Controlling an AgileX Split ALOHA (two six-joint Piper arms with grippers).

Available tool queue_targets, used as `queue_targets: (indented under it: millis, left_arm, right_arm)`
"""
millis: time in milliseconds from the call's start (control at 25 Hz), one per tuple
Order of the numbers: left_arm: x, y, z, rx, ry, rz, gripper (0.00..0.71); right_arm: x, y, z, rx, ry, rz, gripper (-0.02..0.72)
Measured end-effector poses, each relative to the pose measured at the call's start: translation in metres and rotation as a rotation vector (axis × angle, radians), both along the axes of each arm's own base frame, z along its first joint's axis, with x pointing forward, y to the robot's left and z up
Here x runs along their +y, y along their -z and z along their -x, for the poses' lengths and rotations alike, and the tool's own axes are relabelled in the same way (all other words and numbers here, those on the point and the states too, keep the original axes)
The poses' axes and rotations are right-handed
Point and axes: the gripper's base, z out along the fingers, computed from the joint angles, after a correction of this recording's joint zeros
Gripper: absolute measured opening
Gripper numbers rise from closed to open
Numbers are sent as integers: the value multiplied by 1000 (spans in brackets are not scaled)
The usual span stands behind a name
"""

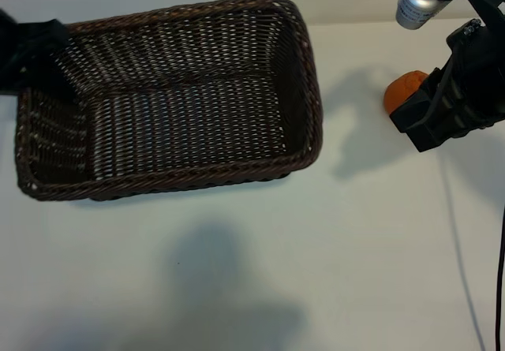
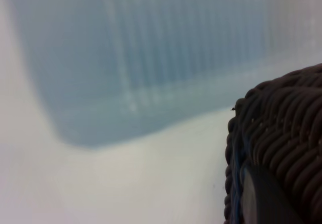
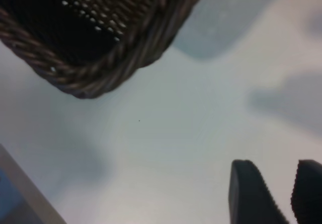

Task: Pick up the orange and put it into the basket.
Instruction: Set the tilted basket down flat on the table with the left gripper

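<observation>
The dark-brown woven basket (image 1: 300, 83) is held up above the white table, left of centre, and nothing lies in it. The orange (image 1: 402, 89) rests on the table to the basket's right, half hidden behind my right gripper (image 1: 426, 118). That gripper hovers much higher than the orange. In the right wrist view the right gripper (image 3: 277, 176) is open, with only bare table between its dark fingertips (image 3: 249, 194); the orange is not in that view. My left gripper (image 1: 35, 51) is at the basket's far left corner. One of its fingers (image 2: 261, 199) lies against the braided rim (image 2: 282, 133), gripping it.
A silver cylinder (image 1: 416, 4) on the right arm hangs above the orange. A thin cable (image 1: 465, 272) runs along the table's right side. White table (image 1: 237, 288) stretches in front of the basket. A grey-blue edge (image 3: 20, 194) shows in a corner of the right wrist view.
</observation>
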Motion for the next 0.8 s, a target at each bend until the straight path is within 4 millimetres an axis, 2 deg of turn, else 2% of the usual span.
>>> queue_targets:
  millis: [240,480,800]
  left_arm:
    - [-22,28,-23,61,86,-41,177]
    - [-42,54,-38,125,126,-40,177]
    - [-46,68,-44,171,103,-41,177]
  right_arm:
    - [0,0,0,0,0,0,248]
    - [0,0,0,0,0,0,248]
    - [0,0,0,0,0,0,248]
